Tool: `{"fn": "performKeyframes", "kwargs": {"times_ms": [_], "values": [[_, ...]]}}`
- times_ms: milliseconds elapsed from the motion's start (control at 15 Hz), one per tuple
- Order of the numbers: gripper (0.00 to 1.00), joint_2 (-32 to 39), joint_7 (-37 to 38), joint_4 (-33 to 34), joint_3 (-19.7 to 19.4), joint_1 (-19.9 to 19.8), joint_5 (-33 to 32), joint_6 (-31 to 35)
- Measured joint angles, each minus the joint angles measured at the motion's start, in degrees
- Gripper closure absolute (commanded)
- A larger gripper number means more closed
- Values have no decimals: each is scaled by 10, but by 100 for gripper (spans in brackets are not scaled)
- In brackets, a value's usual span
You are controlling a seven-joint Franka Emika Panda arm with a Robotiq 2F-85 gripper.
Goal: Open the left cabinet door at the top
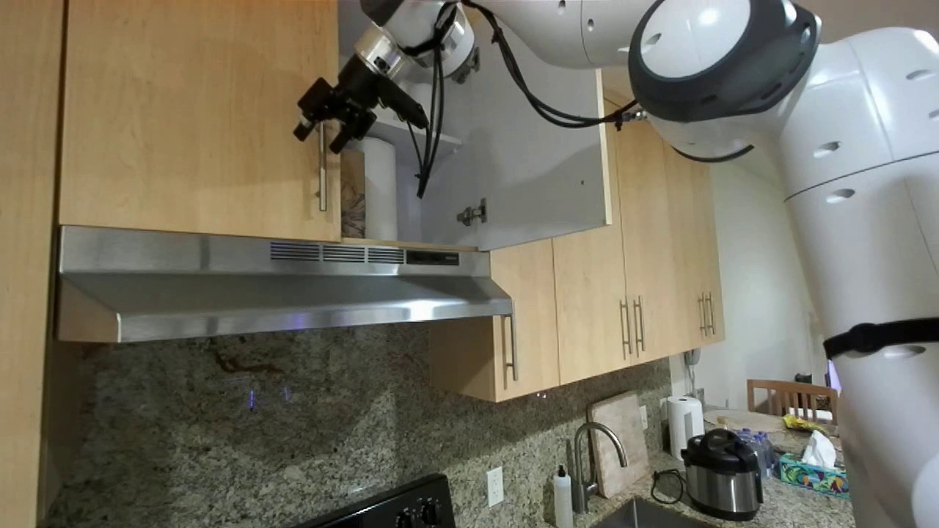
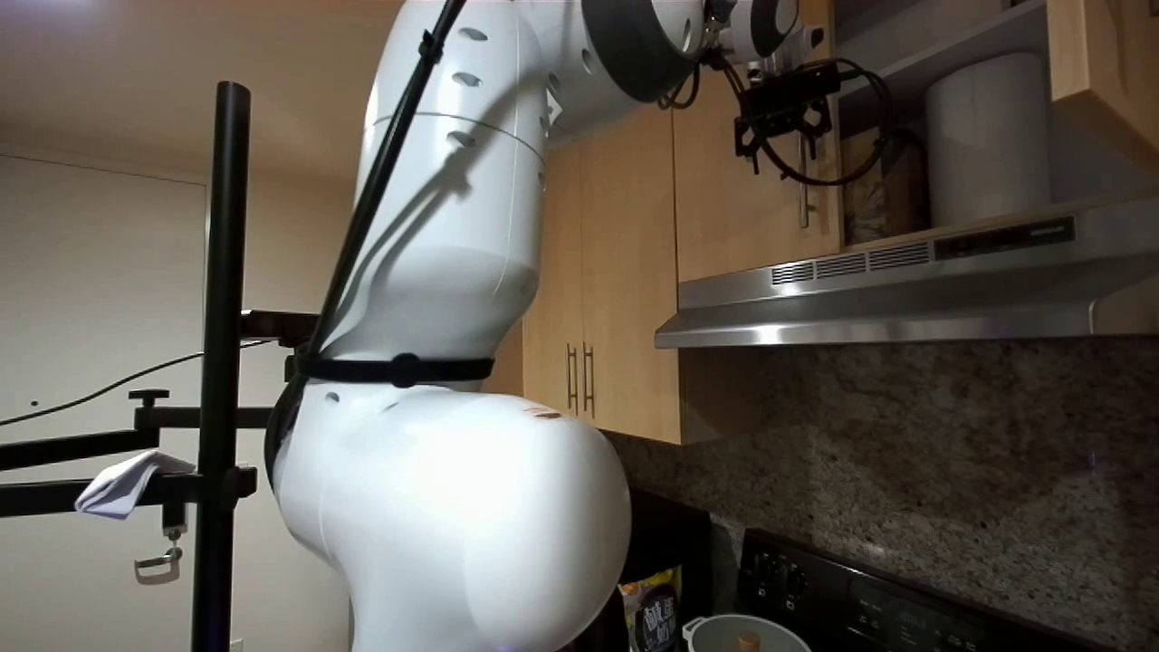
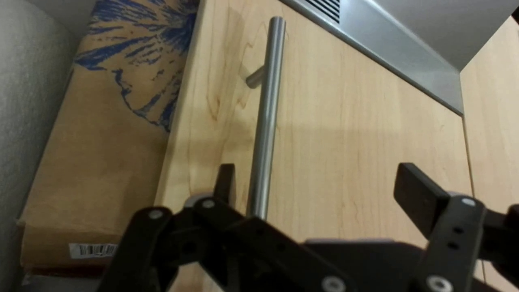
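The left cabinet door is a wide light-wood panel that stands shut above the range hood; it shows in both exterior views (image 1: pixel 191 117) (image 2: pixel 738 208) and fills much of the wrist view (image 3: pixel 344 162). Its vertical steel bar handle (image 1: pixel 323 172) is near the door's edge by the open compartment; it also shows in the wrist view (image 3: pixel 271 105). My gripper (image 1: pixel 318 139) is open at the handle's upper part. In the wrist view the open fingers (image 3: pixel 320 184) straddle the bar, which is close to the left finger. The bar's upper end is hidden behind the gripper.
The neighbouring door (image 1: pixel 539 147) stands open, showing its grey-white inner face. The open compartment holds a paper roll (image 1: pixel 379 187) and a brown box (image 3: pixel 109 142). The steel range hood (image 1: pixel 286 286) juts out below. Black cables (image 1: pixel 436 110) hang by the wrist.
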Motion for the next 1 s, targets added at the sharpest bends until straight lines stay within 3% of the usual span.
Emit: {"fn": "performKeyframes", "kwargs": {"times_ms": [600,1000], "values": [[0,43,-2,60,1,-2,26,-45],[0,51,-56,77,1,-20,83,-74]]}}
